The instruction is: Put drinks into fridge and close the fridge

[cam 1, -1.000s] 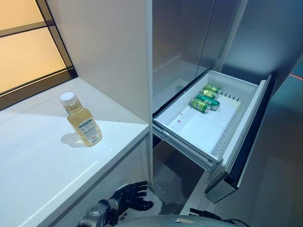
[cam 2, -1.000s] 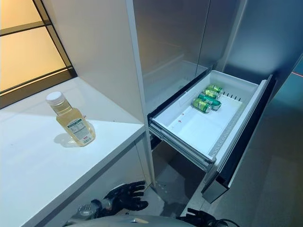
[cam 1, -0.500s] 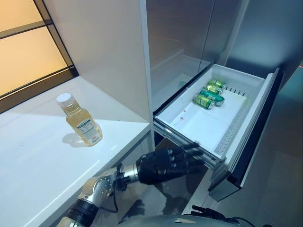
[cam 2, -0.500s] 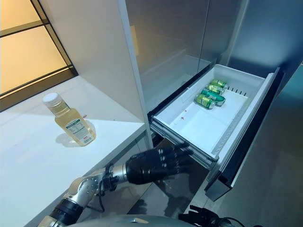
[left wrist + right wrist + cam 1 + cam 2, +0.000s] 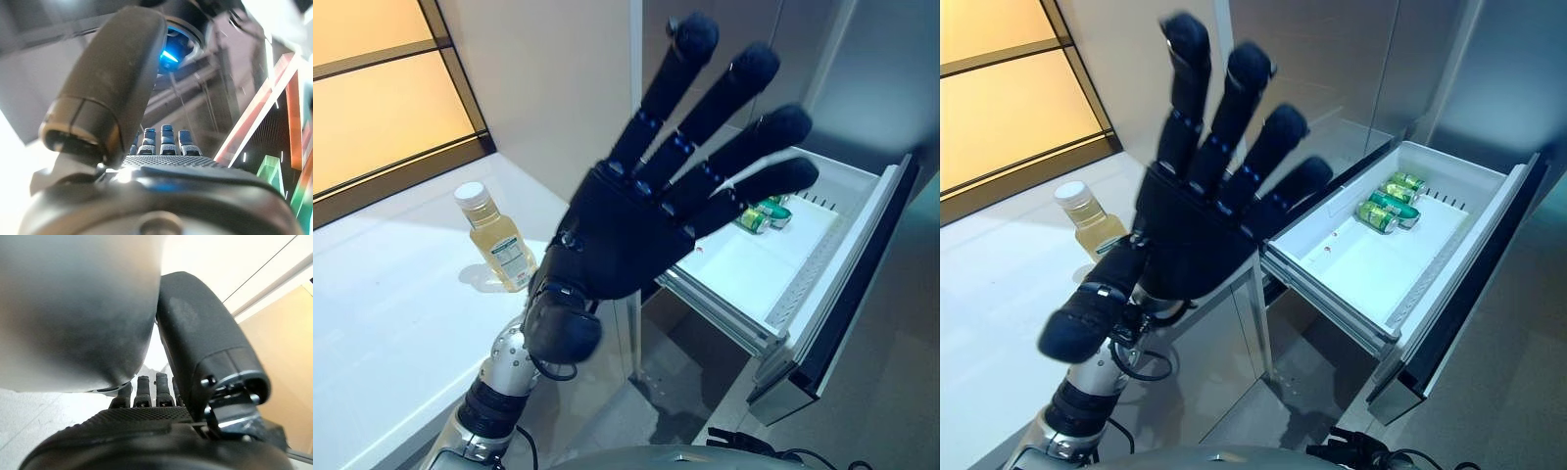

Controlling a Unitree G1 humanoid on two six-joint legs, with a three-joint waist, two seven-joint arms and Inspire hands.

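A bottle of pale yellow drink with a white cap stands upright on the white counter. My left hand is raised high in front of the camera, between the bottle and the fridge drawer, with fingers spread straight and nothing in it; it also shows in the left wrist view. The white fridge drawer is pulled out, with green cans lying at its far end. My right hand hangs low and idle with relaxed fingers and holds nothing.
The drawer's dark front panel sticks out to the right over the grey floor. A white wall panel stands between counter and fridge. A window with a dark frame runs behind the counter.
My left hand has risen from below the counter's edge, near the drawer's front, up to camera height with its fingers spread. The camera has shifted slightly. The bottle and cans stay put.
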